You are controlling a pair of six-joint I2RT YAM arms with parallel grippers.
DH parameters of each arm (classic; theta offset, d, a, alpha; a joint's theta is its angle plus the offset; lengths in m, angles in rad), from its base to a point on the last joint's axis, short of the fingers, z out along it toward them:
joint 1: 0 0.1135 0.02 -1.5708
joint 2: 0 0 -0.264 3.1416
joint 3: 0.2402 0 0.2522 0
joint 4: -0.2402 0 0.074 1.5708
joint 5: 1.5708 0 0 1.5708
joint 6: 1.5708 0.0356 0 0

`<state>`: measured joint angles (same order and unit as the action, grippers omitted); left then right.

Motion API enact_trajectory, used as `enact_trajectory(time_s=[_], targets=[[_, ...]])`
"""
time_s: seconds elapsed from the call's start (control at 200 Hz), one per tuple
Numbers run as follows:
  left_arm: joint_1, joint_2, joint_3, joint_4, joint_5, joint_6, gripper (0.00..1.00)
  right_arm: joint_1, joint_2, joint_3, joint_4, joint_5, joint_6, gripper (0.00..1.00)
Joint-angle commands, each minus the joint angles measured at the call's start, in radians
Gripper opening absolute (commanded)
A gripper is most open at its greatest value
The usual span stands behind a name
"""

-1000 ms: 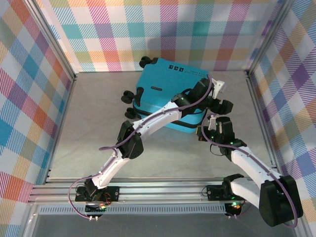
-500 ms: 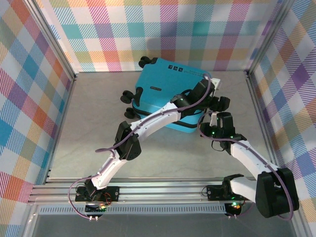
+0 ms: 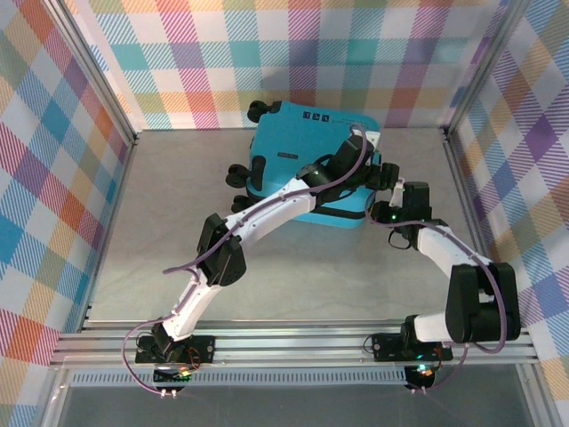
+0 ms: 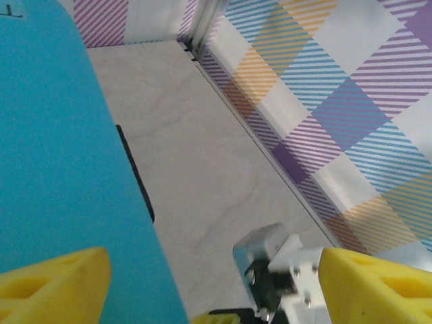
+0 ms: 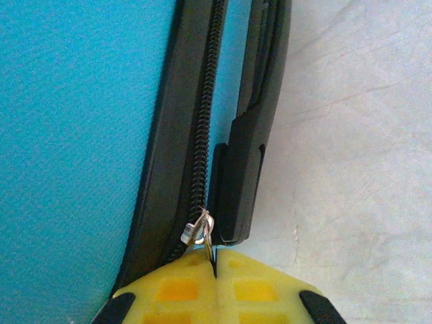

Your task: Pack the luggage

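The turquoise luggage point(image 3: 298, 165) lies flat and closed at the back middle of the table, its black wheels point(image 3: 238, 173) pointing left. In the right wrist view its black zipper point(image 5: 202, 135) runs along the blue shell point(image 5: 74, 135) beside a black side handle point(image 5: 246, 169). My right gripper point(image 5: 216, 260) is shut on the silver zipper pull point(image 5: 202, 229), at the luggage's right edge point(image 3: 384, 185). My left gripper point(image 4: 216, 287) is open over that same edge point(image 3: 364, 142). One yellow finger point(image 4: 54, 283) is above the shell, the other point(image 4: 378, 283) is beyond it.
The plaid right wall point(image 3: 498, 133) and its metal post point(image 3: 462, 169) stand close to both grippers. Bare grey table point(image 3: 178, 231) spreads left of and in front of the luggage. The rail point(image 3: 284, 342) carries the arm bases.
My right gripper has travelled toward the back along the luggage's right side, holding the zipper pull. The luggage has swung squarer to the back wall, and my left gripper moved back with it.
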<state>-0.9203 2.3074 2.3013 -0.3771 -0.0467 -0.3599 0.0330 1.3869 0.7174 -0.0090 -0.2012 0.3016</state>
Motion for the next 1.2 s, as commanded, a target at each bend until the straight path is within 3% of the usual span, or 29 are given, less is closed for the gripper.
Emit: enact_trajectory(time_s=[0.0,0.22,0.37,0.61,0.75,0.995,1.115,1.195], targets=[[0.012,0.038,-0.084,-0.244,0.004,-0.038,0.8,-0.084,0.047,0.1,0.108,0.081,0.05,0.0],[0.026,0.027,-0.118,-0.233,0.008,-0.041,0.79,-0.104,0.102,0.145,0.186,-0.061,-0.014,0.0],[0.032,0.024,-0.13,-0.237,0.007,-0.039,0.78,-0.119,0.152,0.174,0.173,-0.054,-0.07,0.0],[0.041,0.015,-0.165,-0.223,0.018,-0.042,0.78,-0.201,0.228,0.182,0.326,-0.303,-0.179,0.0],[0.045,0.017,-0.171,-0.229,0.027,-0.041,0.77,-0.211,0.276,0.265,0.287,-0.41,-0.309,0.0],[0.059,0.0,-0.196,-0.228,0.025,-0.039,0.76,-0.212,0.36,0.359,0.276,-0.395,-0.448,0.0],[0.061,-0.001,-0.198,-0.233,0.025,-0.037,0.75,-0.215,0.416,0.382,0.354,-0.357,-0.416,0.0],[0.064,0.001,-0.201,-0.239,0.02,-0.037,0.74,-0.22,0.435,0.397,0.397,-0.395,-0.349,0.0]])
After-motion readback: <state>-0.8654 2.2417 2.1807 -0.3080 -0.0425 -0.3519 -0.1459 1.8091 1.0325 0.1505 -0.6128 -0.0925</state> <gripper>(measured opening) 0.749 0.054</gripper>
